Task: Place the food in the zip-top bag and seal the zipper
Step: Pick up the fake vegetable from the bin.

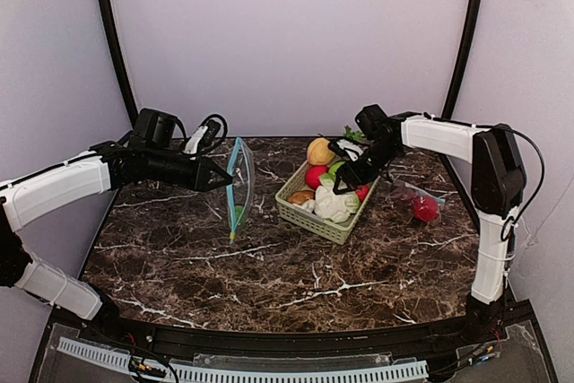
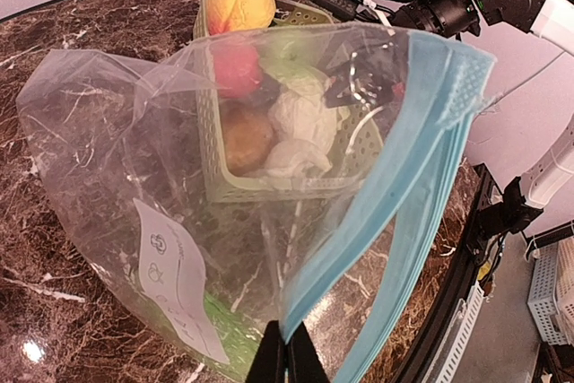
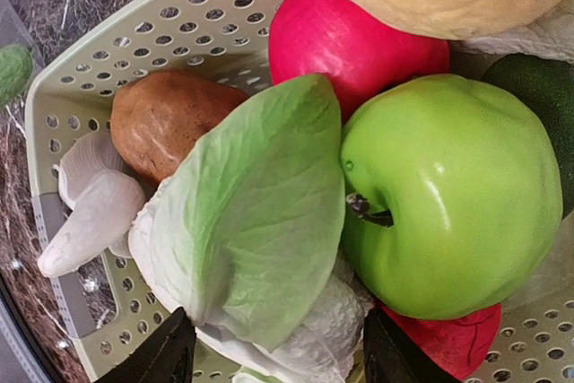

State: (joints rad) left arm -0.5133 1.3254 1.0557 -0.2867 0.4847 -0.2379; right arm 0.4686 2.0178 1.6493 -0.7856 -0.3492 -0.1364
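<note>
Straddling the cauliflower (image 3: 251, 239) in the basket (image 3: 67, 105), the right gripper (image 3: 278, 356) stood open; a deep, centred pinch looked safest on its slick surface. The left gripper (image 2: 287, 361) clamped the bag (image 2: 108, 159) by its blue rim.

Soft, even light falls from above in the overhead view. Shadows on the worktop (image 1: 269, 257) are faint and the picture is sharp. In the left wrist view the worktop's edge looks bent at 4 o'clock, a white glare spot sits at 8 o'clock, and the film of the zip-top bag (image 2: 117, 159) hazes what lies behind it. In the right wrist view the green apple (image 3: 448, 195) is sharp, with pale highlights.
</note>
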